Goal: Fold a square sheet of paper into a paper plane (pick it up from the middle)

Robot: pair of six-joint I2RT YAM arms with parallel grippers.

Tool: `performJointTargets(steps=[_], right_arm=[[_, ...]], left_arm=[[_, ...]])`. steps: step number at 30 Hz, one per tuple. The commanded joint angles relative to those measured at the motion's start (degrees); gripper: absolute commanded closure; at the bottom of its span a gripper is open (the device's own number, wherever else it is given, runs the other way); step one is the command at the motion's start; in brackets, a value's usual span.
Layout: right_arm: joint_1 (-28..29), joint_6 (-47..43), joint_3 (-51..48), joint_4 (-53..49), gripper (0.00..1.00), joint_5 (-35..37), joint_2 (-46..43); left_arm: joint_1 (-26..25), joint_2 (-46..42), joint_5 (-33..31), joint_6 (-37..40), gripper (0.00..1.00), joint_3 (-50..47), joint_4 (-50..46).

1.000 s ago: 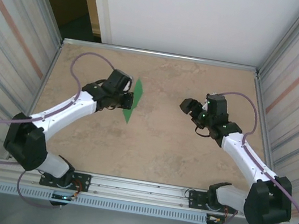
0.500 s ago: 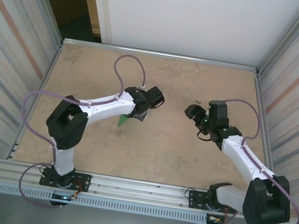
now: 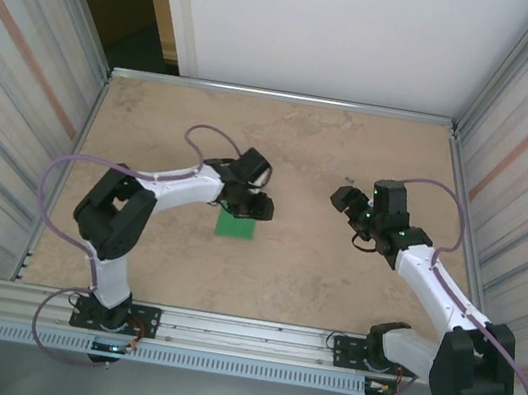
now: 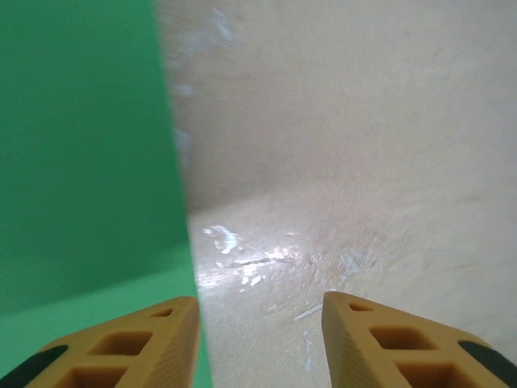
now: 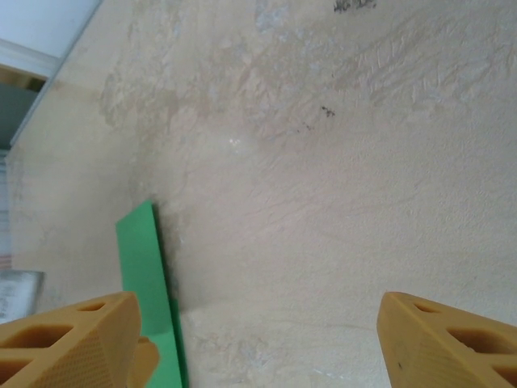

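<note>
I am working the two arms from far away, and I think I am in the middle of the folding. The green paper [image 3: 235, 227] is lying near the middle of the table [image 3: 312, 277], a little to its left side. It is looking like a small folded piece, not a plane yet.

My left gripper [image 3: 252, 206] is hanging just over the right edge of the paper. Its two fingers [image 4: 121, 347] are spread apart, and only bare table is showing between them, so it is pinching nothing. My right gripper [image 3: 343, 198] is waiting over the right half of the table, well apart from the paper, with its jaws spread wide and nothing in them.

Next, I think one gripper is going to have to slip under an edge and lift a flap, while the other is pressing the paper down so it is not sliding. That needs a soft, careful touch, because thin paper bends easily.

The left arm is covering part of the paper from above. Up close the green is blurry, so I cannot tell how many folds it has or whether a flap is standing up.
</note>
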Motion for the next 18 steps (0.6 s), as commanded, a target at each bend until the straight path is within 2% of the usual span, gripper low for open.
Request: performJointTargets(steps=[1,7,10,15,18], right_arm=[[4.71,0.83,3.23,0.5,0.26,-0.89,4.21],[16.3,2.59,11.05,6.68,0.38,-3.4,18.25],[21.11,4.69,14.67,11.71,0.39,-5.79,25.14],[24.43,6.21,22.7,12.26,0.45,-8.94,36.32],[24.7,7.46,24.55,14.97,0.45,-10.29,40.76]], left_arm=[[4.89,-8.64,9.82,-5.48,0.49,-5.42,11.06],[13.68,-16.46,9.45,-3.94,0.37,-12.66,9.4],[17.39,-21.11,7.24,-3.44,0.25,-17.47,10.29],[22.2,-27.31,5.43,-2.76,0.05,-23.3,10.66],[23.66,-29.5,5.53,-2.01,0.01,-25.43,10.75]])
